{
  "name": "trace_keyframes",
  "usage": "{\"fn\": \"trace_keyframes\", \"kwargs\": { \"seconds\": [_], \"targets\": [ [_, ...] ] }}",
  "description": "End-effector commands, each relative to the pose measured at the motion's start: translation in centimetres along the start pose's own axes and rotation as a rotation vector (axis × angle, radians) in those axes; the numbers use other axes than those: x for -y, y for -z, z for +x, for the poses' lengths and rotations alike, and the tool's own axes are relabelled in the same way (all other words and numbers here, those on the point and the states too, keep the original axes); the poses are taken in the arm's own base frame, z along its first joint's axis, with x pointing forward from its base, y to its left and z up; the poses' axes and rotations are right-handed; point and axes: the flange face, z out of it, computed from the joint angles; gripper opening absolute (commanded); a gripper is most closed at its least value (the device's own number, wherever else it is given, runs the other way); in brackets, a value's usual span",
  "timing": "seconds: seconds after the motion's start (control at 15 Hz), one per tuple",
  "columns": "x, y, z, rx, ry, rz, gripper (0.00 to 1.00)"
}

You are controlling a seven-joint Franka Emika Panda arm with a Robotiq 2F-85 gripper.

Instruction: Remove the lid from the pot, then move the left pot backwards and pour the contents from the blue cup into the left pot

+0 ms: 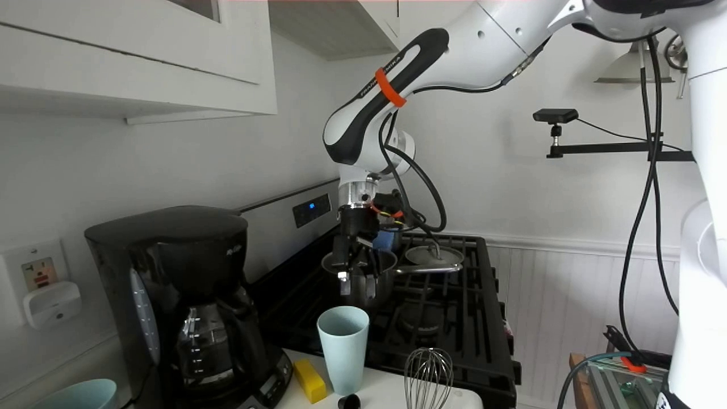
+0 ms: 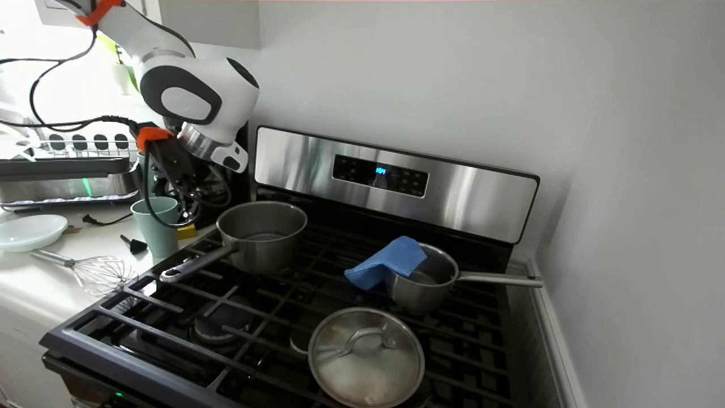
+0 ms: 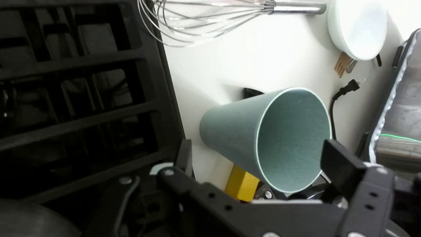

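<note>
In an exterior view: blue cup (image 2: 158, 232) upright on the bench (image 2: 31, 283), just beside the stove (image 2: 272, 317). Right of the cup, on the stove, left pot (image 2: 263, 255) already uncovered, with handle angled toward the front edge. Well to the right of the cup, second saucepan (image 2: 422, 292) with blue cloth (image 2: 391, 263) draped over the rim; in the foreground, also well apart from the cup, lid (image 2: 368, 368) lying handle-up.

In an exterior view: gripper (image 1: 358, 284) pointing down, showing above the cup's rim, partly hiding the left pot behind. Left of the cup, yellow block (image 1: 309, 380) just beside, coffee maker (image 1: 187, 261) past that; right of the cup, whisk (image 1: 429, 378).

In the wrist view: gripper spread wide, with the cup's rim showing between the jaws. Cannot tell of any contact with the cup. Apart from the cup, on the bench, white bowl (image 3: 357, 29) and power plug (image 3: 350, 86).
</note>
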Motion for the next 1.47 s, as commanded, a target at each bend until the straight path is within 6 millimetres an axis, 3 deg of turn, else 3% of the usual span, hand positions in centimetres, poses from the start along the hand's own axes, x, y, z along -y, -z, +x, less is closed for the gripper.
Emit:
{"fn": "trace_keyframes", "kwargs": {
  "seconds": [0.0,0.07,0.13,0.8,1.13,1.4],
  "targets": [
    [0.9,-1.3,0.4,-0.066,0.084,-0.020,0.98],
    [1.0,-1.6,0.6,-0.072,0.100,-0.037,0.93],
    [1.0,-2.0,0.7,-0.072,0.112,-0.050,0.73],
    [0.4,-2.9,1.4,-0.074,0.144,-0.095,0.03],
    [0.1,-2.3,1.6,-0.088,0.148,-0.127,0.01],
    [0.0,-0.4,1.4,-0.111,0.153,-0.166,0.01]
  ]
}}
